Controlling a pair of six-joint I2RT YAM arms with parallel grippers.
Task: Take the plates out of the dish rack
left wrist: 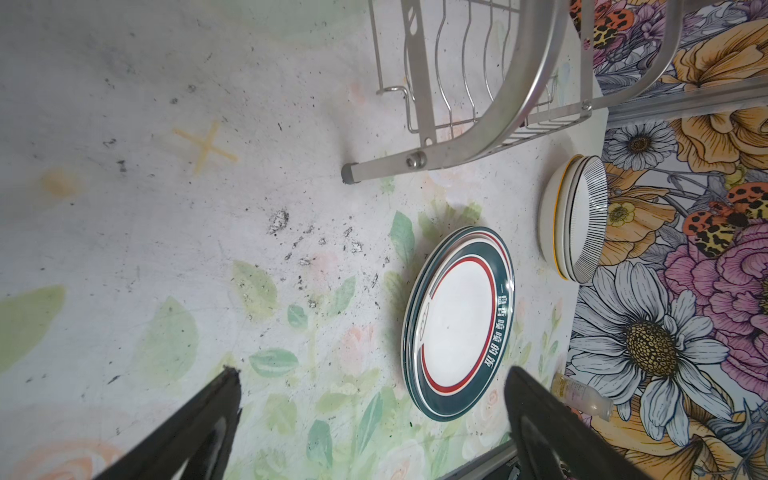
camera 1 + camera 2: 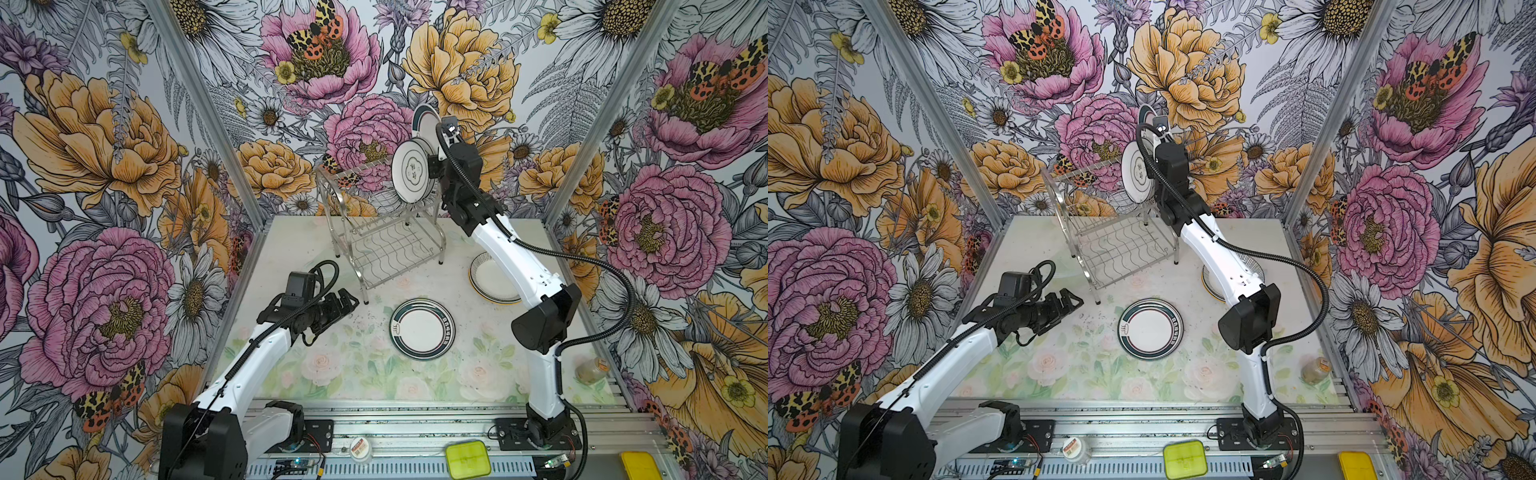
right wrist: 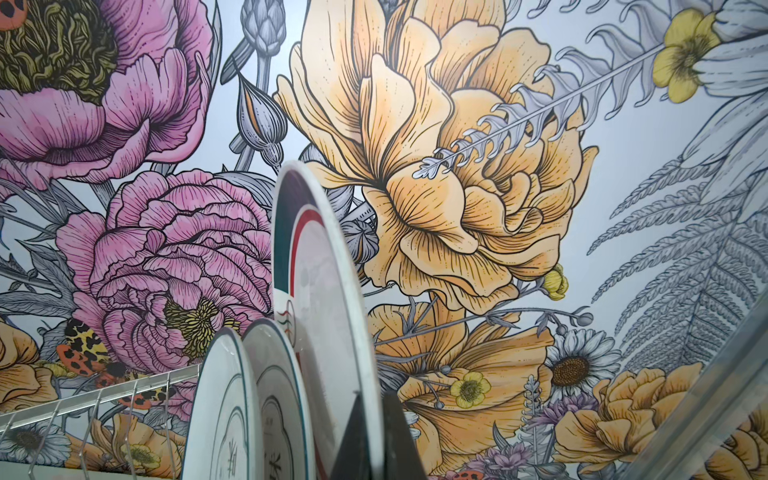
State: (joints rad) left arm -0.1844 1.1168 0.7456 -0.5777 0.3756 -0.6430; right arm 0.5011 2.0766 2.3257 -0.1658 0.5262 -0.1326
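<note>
One arm (image 2: 511, 257), the right, stretches high, fingers (image 3: 353, 440) seemingly pinching a plate (image 3: 320, 270).

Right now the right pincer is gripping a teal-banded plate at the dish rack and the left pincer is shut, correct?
Not quite: the left pincer is open, not shut, with its jaws spread wide in the left wrist view. The right pincer does grip the teal-banded plate at the dish rack.

Left arm (image 2: 259, 361) and right arm (image 2: 521, 266) match: glossy white links, chunky black joints (image 2: 544, 318), a ribbed black cable (image 2: 629, 303) along each. Left gripper (image 2: 349, 300) is black with tapered fingers (image 1: 195, 424). Black base plates (image 2: 505, 433) carry silver screws.
</note>
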